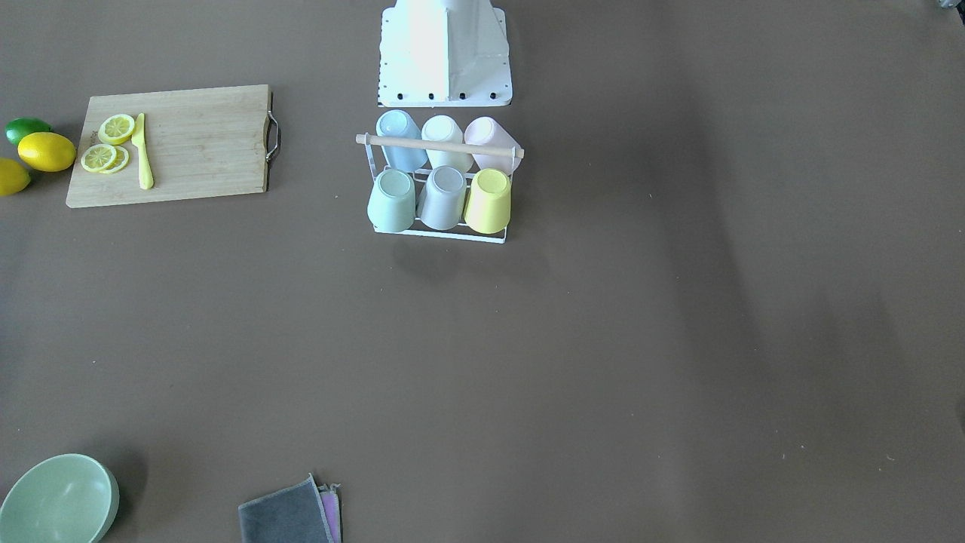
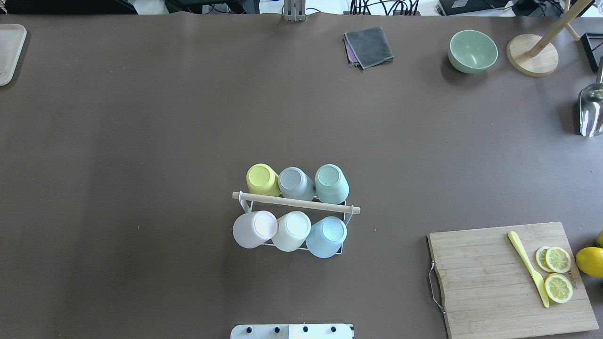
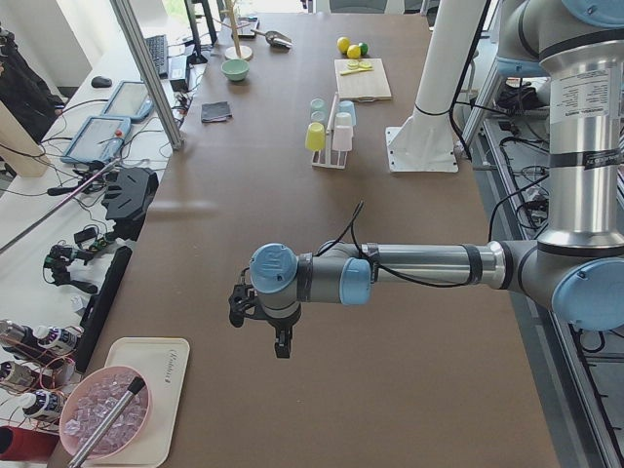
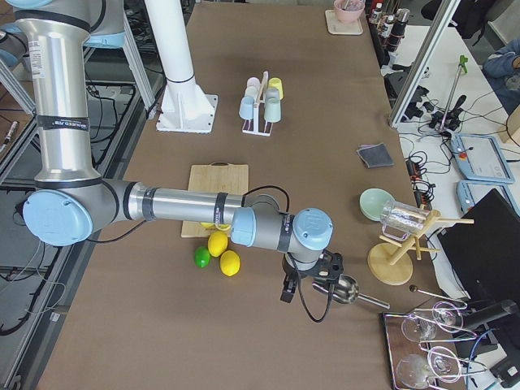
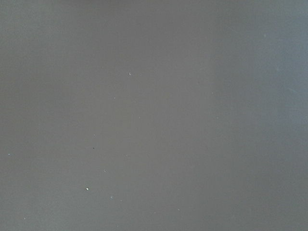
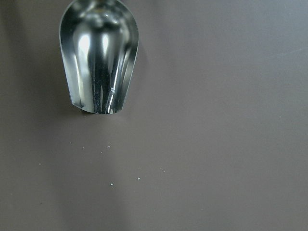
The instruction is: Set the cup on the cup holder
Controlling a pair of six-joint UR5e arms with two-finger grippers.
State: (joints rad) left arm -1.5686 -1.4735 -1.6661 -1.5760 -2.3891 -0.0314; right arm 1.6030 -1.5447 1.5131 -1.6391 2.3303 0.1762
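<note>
Rack [image 1: 441, 235]: thin white wire frame with a round pale wood rod [image 1: 439, 145] across the top. It stands mid-table, left to right, close to the robot base. The rod's long axis runs left-right, slightly skewed, with its right end a touch nearer the robot.

Cups [image 2: 295, 183]: six smooth matte pastel tumblers, tapered, all upside down on the rack with bases up, in two rows of three either side of the rod.
- Far row, left to right: yellow, grey, mint.
- Near row, left to right: pink, cream, blue. The pink one sits visibly tilted.

Table [image 2: 141, 141]: flat matte brown sheet.

Left gripper [image 3: 282, 351]: hangs fingers-down over bare table at the far left end, well apart from the rack. It shows in a side view only, so I cannot tell how wide the jaws are. Its wrist view shows only brown surface.

Right gripper [image 4: 286, 294]: fingers-down at the far right end, just beside a shiny metal scoop [image 6: 98, 57]. Again a side view only, so I cannot tell the jaw gap.

Right side also has:
- a bamboo board [image 2: 480, 282] with a metal handle
- lemon slices [image 2: 558, 273] on the board
- a yellow plastic knife [image 2: 527, 268] on the board
- a glossy green bowl [image 2: 472, 51] at the far edge
- a folded grey cloth [image 2: 370, 44] at the far edge
</note>
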